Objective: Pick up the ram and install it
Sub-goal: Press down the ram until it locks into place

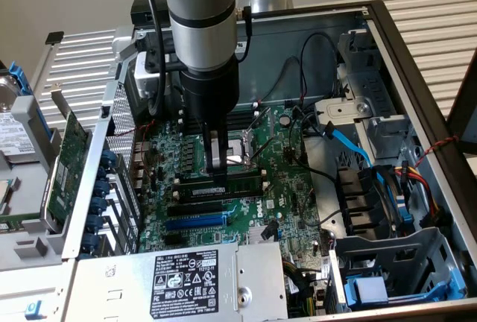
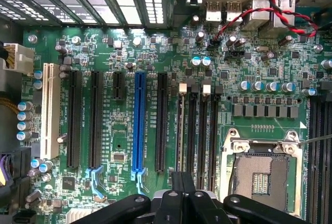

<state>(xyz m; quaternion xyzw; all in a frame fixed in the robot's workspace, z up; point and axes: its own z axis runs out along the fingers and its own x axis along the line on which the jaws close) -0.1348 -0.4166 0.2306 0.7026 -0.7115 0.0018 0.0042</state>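
An open computer case (image 1: 417, 61) fills the frame, its green motherboard (image 2: 129, 53) facing up. At centre frame in the exterior view, the end effector (image 1: 217, 164) stands closed just above the ram (image 1: 220, 186), which lies seated in its slot. Installing looks nearly done; pressing down evenly seems what remains.
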